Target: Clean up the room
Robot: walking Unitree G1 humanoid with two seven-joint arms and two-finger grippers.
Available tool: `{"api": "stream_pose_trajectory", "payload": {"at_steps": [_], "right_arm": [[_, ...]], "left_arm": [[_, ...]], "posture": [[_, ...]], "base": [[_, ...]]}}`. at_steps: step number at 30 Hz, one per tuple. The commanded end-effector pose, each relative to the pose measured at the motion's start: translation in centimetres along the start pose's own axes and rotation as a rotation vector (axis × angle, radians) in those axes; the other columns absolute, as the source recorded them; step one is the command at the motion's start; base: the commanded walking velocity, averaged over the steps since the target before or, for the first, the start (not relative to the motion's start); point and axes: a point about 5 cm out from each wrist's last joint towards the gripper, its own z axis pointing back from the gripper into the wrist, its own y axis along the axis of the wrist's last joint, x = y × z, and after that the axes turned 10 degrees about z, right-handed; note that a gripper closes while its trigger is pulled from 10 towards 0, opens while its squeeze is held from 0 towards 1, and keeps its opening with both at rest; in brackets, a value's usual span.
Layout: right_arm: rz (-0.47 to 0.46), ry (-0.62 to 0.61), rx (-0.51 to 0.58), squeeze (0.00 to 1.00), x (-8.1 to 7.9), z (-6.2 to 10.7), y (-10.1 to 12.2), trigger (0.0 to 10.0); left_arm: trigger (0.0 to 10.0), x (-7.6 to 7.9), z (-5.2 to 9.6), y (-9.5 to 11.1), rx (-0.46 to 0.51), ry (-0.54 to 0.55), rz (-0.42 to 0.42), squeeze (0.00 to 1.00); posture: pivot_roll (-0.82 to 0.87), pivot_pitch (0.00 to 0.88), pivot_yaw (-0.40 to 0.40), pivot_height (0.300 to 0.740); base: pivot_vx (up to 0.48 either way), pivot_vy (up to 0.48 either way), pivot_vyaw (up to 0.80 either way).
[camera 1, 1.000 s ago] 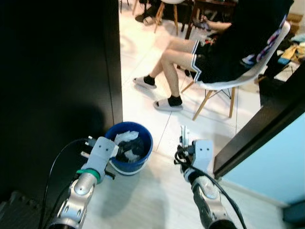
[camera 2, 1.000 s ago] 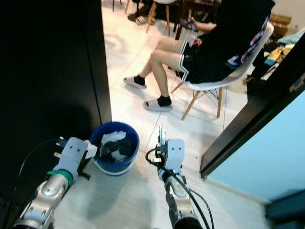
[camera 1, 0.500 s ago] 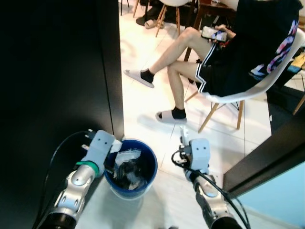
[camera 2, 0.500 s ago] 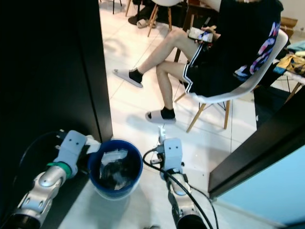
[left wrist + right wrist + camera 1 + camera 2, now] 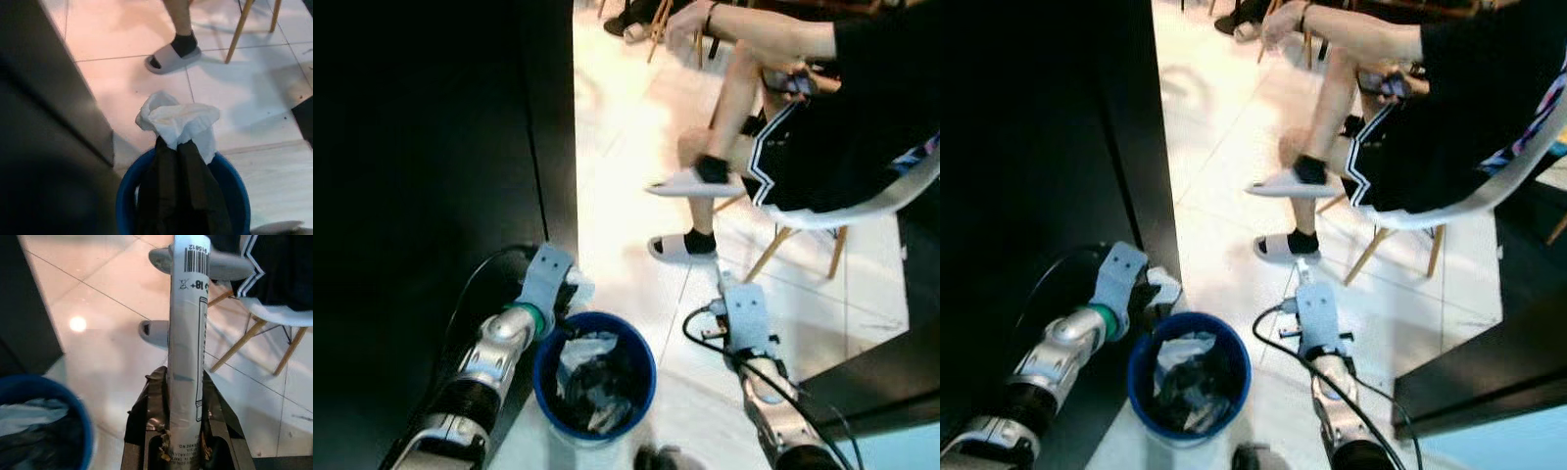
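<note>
Blue bin (image 5: 595,387) on the pale floor (image 5: 636,147), just beside the dark cabinet side (image 5: 431,196), already part-filled with crumpled white paper and dark scraps. Judged from this: part of the clean-up done, two more items in hand and not yet dropped.

Left end effector (image 5: 178,147), at the bin's far rim: black fingers (image 5: 166,196) closed on a wad of white tissue (image 5: 178,120), the wad held just above the rim rather than inside. Seen from the head as the silver wrist block with the wad just beyond it, touching or nearly touching the bin edge; contact not resolvable.

Right end effector (image 5: 188,382), to the right of the bin and apart from it: fingers clamped around the lower end of a white tube (image 5: 188,333) with a barcode and printed text, the tube standing up along the fingers. Not over the bin opening.

Beyond: seated person (image 5: 822,117) on a white chair (image 5: 862,206) with wooden legs, phone in hand, grey slippers (image 5: 683,247) on the tiles, one foot raised.

Remaining, as judged: tissue release into the bin, then transfer of the tube over the opening. Rest of the room not visible, so total progress not assessable.
</note>
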Motion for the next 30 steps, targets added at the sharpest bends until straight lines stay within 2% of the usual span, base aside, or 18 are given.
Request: {"api": "stream_pose_trajectory", "payload": {"at_steps": [1,6,7,8,9,10,12,13,14,19,20,21,22,23,28,30], "right_arm": [[0.030,-0.002,-0.017,0.00,0.0,0.3,-0.3,10.0],[0.040,-0.023,-0.032,0.00,0.5,0.2,-0.3,10.0],[0.000,-0.019,-0.033,0.00,0.5,0.2,-0.2,10.0],[0.000,-0.019,-0.033,0.00,0.5,0.2,-0.2,10.0],[-0.042,-0.009,-0.030,0.00,0.3,0.2,-0.1,10.0],[-0.042,-0.009,-0.030,0.00,0.3,0.2,-0.1,10.0],[-0.096,0.016,-0.006,0.00,-0.1,0.2,0.5,10.0],[-0.096,0.016,-0.006,0.00,-0.1,0.2,0.5,10.0],[-0.099,0.023,0.002,0.00,-0.4,0.3,0.7,10.0],[-0.101,0.040,0.007,0.00,-0.9,0.3,1.0,10.0],[-0.100,0.052,0.009,0.00,-1.1,0.3,1.1,10.0],[-0.100,0.052,0.009,0.00,-1.1,0.3,1.1,10.0],[-0.100,0.063,0.013,0.00,-1.4,0.3,1.2,10.0],[-0.101,0.073,0.020,0.00,-1.6,0.3,1.4,10.0],[-0.112,0.087,0.038,0.00,-1.9,0.3,2.0,10.0],[-0.116,0.090,0.037,0.00,-1.9,0.3,2.0,10.0]], "left_arm": [[10.0,0.7,0.0,-1.7,-0.067,-0.062,0.039,0.00],[10.0,2.7,-0.1,-2.9,-0.126,-0.185,0.058,0.00],[10.0,3.4,-0.1,-3.8,-0.161,-0.209,0.014,0.00],[10.0,3.4,-0.1,-3.8,-0.161,-0.209,0.014,0.00],[10.0,3.8,-0.1,-4.6,-0.194,-0.221,-0.036,0.00],[10.0,3.8,-0.1,-4.6,-0.194,-0.221,-0.036,0.00],[10.0,4.2,0.1,-6.0,-0.258,-0.219,-0.138,0.00],[10.0,4.2,0.1,-6.0,-0.258,-0.219,-0.138,0.00],[10.0,4.3,0.3,-6.7,-0.275,-0.218,-0.183,0.00],[10.0,4.6,0.5,-7.4,-0.284,-0.224,-0.206,0.00],[10.0,4.5,0.3,-7.2,-0.261,-0.198,-0.216,0.14],[10.0,4.5,0.3,-7.2,-0.261,-0.198,-0.216,0.14],[10.0,4.5,0.0,-6.9,-0.246,-0.169,-0.228,0.69],[10.0,4.3,-0.2,-6.5,-0.227,-0.130,-0.250,1.00],[10.0,3.1,-1.0,-4.5,-0.158,-0.017,-0.273,1.00],[10.0,2.6,-1.0,-4.1,-0.155,-0.009,-0.266,1.00]], "posture": [[0.02,0.214,0.030,0.740],[0.01,0.239,0.028,0.740],[0.01,0.247,0.029,0.740],[0.01,0.247,0.029,0.740],[0.01,0.249,0.030,0.740],[0.01,0.249,0.030,0.740],[0.01,0.252,0.031,0.740],[0.01,0.252,0.031,0.740],[0.00,0.256,0.031,0.740],[0.01,0.258,0.026,0.740],[0.01,0.262,0.022,0.740],[0.01,0.262,0.022,0.740],[0.01,0.268,0.018,0.740],[0.01,0.268,0.018,0.740],[0.01,0.272,0.014,0.740],[0.01,0.267,0.013,0.740]], "base": [[0.000,0.000,0.00],[0.000,0.000,0.00],[0.000,0.000,0.00],[0.000,0.000,0.00],[0.000,0.000,0.00],[0.000,0.000,0.00],[0.000,0.000,0.00],[0.000,0.000,0.00],[0.000,0.000,0.00],[0.000,0.000,0.00],[0.000,0.000,0.00],[0.000,0.000,0.00],[0.000,0.000,0.00],[0.000,0.000,0.00],[0.000,0.000,0.00],[0.000,0.000,0.00]]}}
